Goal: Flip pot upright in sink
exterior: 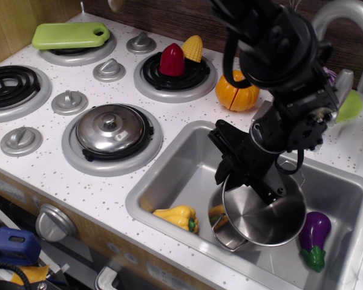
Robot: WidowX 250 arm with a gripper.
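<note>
The pot (pixel 261 215) is seen inside the sink (pixel 183 158), mouth up and slightly tilted, its rim clamped by the gripper (pixel 249 181). A yellow pepper (pixel 176 216) and purple eggplant (pixel 314 231) flank it.

One steel pot (pixel 263 214) in one sink (pixel 187 163) — with one yellow pepper (pixel 176 216) and one eggplant (pixel 314 232); four burners, five grey knobs, one lid (pixel 111 128).
</note>
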